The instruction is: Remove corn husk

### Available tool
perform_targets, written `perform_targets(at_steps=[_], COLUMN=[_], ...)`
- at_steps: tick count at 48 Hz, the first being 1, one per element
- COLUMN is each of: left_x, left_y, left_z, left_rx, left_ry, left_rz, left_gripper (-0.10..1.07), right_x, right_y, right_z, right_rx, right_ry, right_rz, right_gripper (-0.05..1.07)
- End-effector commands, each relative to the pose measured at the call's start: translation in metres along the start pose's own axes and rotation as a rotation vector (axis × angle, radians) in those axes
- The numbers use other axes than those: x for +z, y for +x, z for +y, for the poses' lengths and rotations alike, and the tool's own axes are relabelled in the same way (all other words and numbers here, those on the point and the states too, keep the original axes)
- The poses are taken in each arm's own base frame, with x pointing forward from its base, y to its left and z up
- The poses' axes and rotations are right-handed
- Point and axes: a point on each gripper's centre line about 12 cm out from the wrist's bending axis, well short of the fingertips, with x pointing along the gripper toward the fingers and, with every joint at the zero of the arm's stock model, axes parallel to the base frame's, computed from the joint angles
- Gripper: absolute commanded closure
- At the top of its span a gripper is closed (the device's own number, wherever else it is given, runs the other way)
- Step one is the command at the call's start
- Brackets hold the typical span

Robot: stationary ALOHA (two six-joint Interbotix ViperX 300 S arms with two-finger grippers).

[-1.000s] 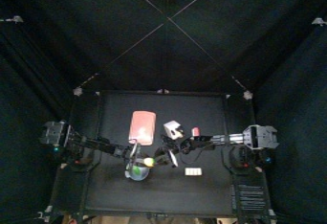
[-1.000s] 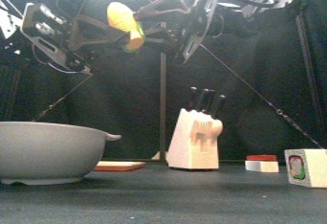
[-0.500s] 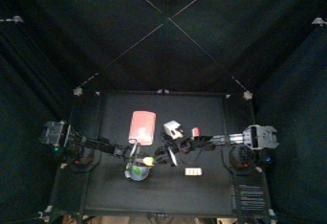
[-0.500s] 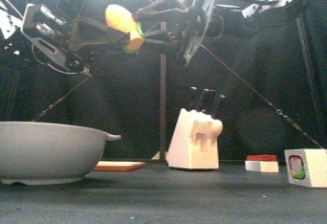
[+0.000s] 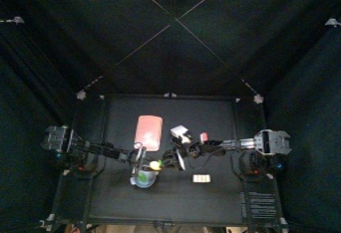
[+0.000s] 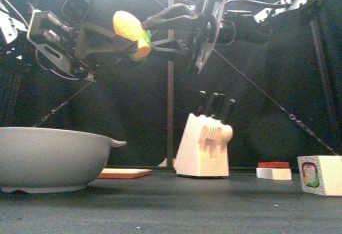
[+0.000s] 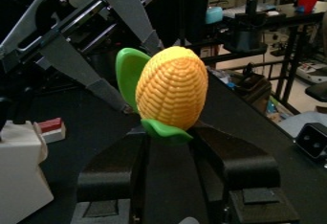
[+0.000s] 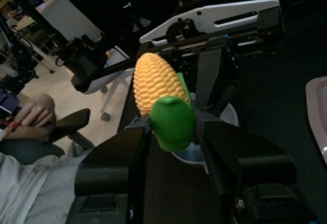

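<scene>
High above the table (image 6: 201, 193), the corn (image 6: 128, 33) hung in the air between both arms. Left gripper (image 7: 163, 137) jaws clenched on the cob's base. Right gripper (image 8: 174, 132) jaws clamped on the corn husk (image 8: 173, 123), a green leaf still on the cob. Second green leaf (image 7: 128, 70) stuck out beside the kernels. Grey bowl (image 6: 51, 156) sat below on the table, knife block (image 6: 207, 143) mid-table, pink-red cutting board (image 5: 150, 129) behind.
</scene>
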Motion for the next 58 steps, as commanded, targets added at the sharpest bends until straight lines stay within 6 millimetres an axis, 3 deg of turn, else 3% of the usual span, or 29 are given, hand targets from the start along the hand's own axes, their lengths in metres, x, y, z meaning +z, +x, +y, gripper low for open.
perform_targets(at_steps=[1,58], left_x=[0.008,0.01], left_y=[0.002,-0.007], left_z=[0.0,-0.002], left_rx=[-0.003,-0.003], left_ry=[0.011,0.011], left_rz=[-0.033,-0.034], left_gripper=[0.4,0.4], right_x=[0.02,0.019], right_y=[-0.01,-0.026], right_z=[0.007,0.008], right_rx=[0.011,-0.003], right_ry=[-0.016,-0.001], right_rz=[-0.056,-0.069], right_gripper=[0.73,0.73])
